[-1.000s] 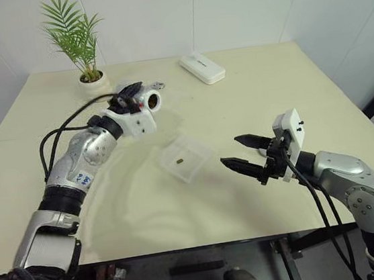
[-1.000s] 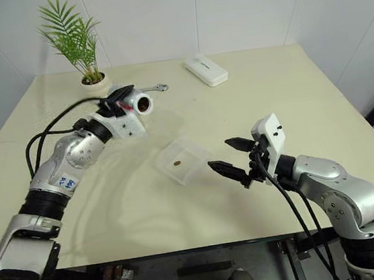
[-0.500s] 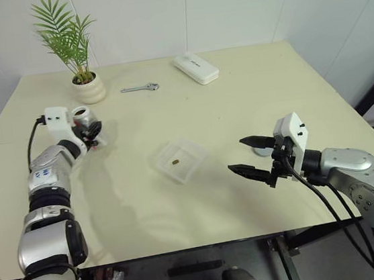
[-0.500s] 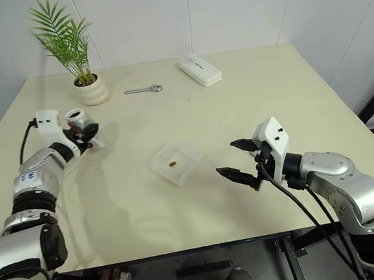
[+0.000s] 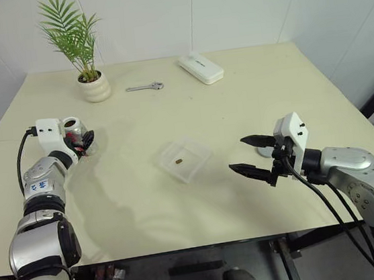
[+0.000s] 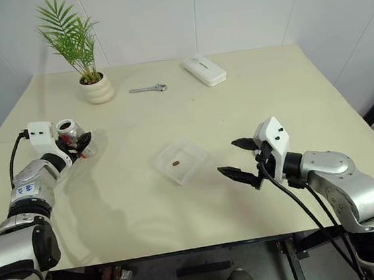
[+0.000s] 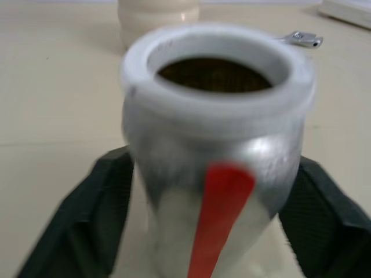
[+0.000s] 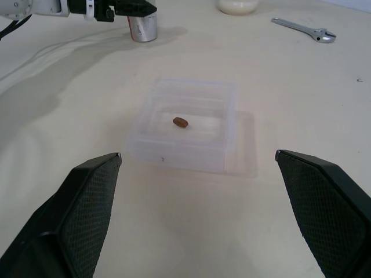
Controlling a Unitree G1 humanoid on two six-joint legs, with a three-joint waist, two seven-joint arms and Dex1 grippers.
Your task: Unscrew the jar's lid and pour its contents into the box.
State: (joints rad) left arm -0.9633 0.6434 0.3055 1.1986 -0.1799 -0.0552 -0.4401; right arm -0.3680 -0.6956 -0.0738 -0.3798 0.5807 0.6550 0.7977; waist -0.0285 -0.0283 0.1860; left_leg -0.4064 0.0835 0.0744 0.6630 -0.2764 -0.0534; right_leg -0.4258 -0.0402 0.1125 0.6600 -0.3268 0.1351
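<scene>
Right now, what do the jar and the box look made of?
The jar: likely metal, a brushed silvery sheen, with a red stripe and a white, probably plastic rim. The box: clear plastic, since the table shows through its glossy translucent walls.

I'm looking at a pale yellow table (image 5: 247,194). On it, far left, stands a white plant pot (image 5: 94,88). A small wrench (image 5: 144,87) lies just right of it, and a white oblong case (image 5: 201,68) lies farther right. The open jar (image 5: 72,129) stands upright at the left. The clear box (image 5: 184,159) sits in the middle, one brown piece (image 5: 178,160) inside. A grey lid (image 5: 265,151) rests at the right.
</scene>
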